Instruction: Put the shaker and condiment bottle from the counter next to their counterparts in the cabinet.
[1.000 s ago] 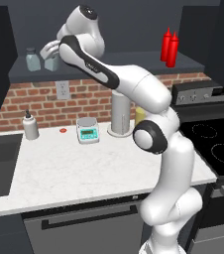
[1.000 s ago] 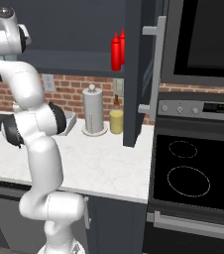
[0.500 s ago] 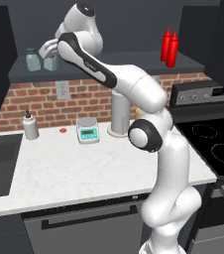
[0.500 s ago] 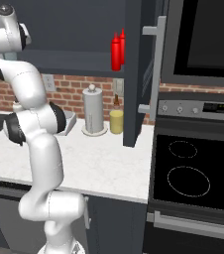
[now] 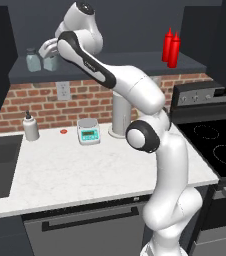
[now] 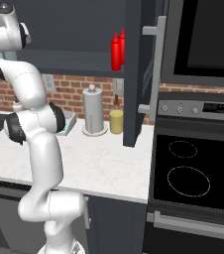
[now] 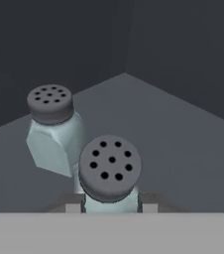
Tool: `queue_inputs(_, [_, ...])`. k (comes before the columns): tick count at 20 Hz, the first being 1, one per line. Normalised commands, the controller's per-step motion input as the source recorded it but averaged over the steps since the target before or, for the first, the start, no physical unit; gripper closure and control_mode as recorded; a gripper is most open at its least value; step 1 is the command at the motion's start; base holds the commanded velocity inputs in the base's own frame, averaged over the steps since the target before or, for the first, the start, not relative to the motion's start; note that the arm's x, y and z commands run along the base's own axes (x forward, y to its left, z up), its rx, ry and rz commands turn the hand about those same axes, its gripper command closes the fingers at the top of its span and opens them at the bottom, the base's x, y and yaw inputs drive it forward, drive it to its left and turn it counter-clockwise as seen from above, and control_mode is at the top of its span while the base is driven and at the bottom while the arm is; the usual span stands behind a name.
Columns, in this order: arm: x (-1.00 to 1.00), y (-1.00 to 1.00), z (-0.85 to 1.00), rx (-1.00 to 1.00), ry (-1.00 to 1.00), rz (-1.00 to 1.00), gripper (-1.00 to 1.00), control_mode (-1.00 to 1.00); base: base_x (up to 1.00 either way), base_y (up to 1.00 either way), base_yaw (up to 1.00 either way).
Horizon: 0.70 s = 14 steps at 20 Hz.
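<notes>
On the cabinet (image 5: pixel 110 62) shelf, the gripper (image 7: pixel 110 208) clasps the shaker (image 7: pixel 110 173) (matching jar (image 7: pixel 52 129) just beside); two red bottles (image 5: pixel 171 47) stand close together.

Arm stretched up-left, gripper (image 7: pixel 111 208) fingers clamping shaker (image 7: pixel 110 174).

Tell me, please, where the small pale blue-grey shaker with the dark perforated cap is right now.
The shaker stands between the gripper fingertips on the cabinet shelf, at its left end, beside its matching counterpart.
</notes>
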Motion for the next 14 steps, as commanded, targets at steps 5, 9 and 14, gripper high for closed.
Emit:
queue_inputs(5, [0.01,0.00,0.00,0.00,0.00,0.00,-1.00,-1.00,0.00,0.00,0.00])
queue_inputs(9, [0.04,0.00,-0.02,0.00,0.00,0.00,-1.00,-1.00,0.00,0.00,0.00])
queue_inputs(14, [0.02,0.00,0.00,0.00,0.00,0.00,-1.00,-1.00,0.00,0.00,0.00])
